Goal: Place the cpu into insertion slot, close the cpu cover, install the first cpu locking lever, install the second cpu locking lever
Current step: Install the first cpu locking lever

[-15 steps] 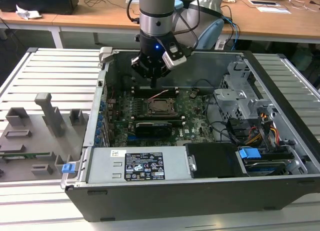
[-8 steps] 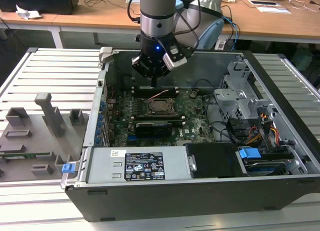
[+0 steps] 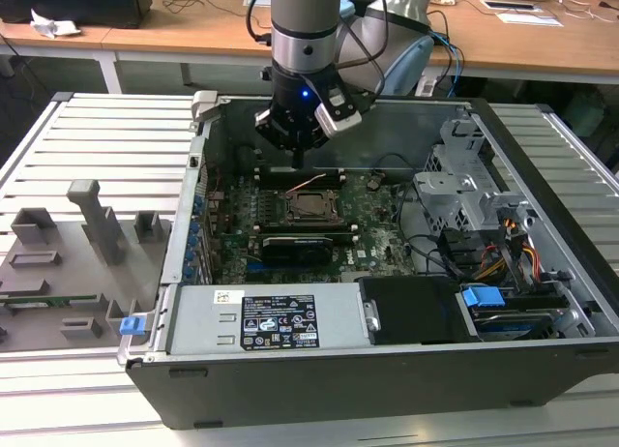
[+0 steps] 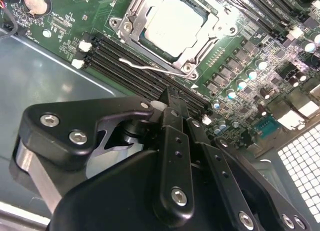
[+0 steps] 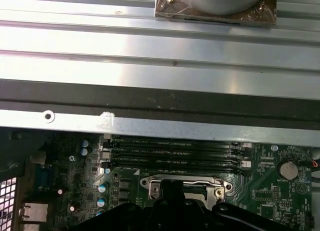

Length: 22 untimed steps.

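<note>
Workshop with a ribbed metal surface in front of a row of wooden desks.
In the exterior view, the pale grey surface runs in long parallel ribs and catches a soft, even light. Grey moulded fixtures sit on it toward the exterior view's left. The light wooden desks behind it stand on white legs. On them lie a crumpled white paper, a black box and flat paper sheets. The space under the desks is dark.

Silver-grey arm, blue light, black cables; black gripper, silver screws.
</note>
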Motion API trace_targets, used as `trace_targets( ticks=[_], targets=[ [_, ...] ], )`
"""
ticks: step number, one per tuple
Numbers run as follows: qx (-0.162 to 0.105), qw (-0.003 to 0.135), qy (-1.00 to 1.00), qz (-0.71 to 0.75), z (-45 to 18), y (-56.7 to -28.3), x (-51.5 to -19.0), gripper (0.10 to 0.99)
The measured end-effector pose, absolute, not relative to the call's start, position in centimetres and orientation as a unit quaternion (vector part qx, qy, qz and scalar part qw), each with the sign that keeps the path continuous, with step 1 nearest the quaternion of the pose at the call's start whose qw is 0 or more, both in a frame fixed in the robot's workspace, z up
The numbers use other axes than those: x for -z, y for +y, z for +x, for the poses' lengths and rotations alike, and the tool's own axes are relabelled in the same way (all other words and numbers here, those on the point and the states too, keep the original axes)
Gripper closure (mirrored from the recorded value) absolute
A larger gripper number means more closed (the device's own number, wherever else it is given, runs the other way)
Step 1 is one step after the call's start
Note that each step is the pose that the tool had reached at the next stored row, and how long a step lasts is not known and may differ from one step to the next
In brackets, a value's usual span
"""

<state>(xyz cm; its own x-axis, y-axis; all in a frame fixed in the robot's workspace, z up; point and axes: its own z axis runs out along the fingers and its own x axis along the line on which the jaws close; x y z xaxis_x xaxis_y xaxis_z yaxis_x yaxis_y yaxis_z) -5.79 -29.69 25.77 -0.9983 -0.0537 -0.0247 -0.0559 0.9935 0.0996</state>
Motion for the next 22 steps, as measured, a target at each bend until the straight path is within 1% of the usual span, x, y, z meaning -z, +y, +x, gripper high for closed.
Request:
trace_targets(
  ticks=[16,18,19,22],
  targets=[
    [-0.050,0.011,0.998,-0.027,-5.8,-29.7,-25.5,0.980],
    [-0.062,0.013,0.998,-0.027,-5.7,-29.8,-24.7,0.980],
    [-0.062,0.013,0.998,-0.028,-5.1,-29.8,-24.0,0.980],
    [-0.062,0.013,0.998,-0.028,-5.1,-29.8,-23.7,0.980]
  ],
)
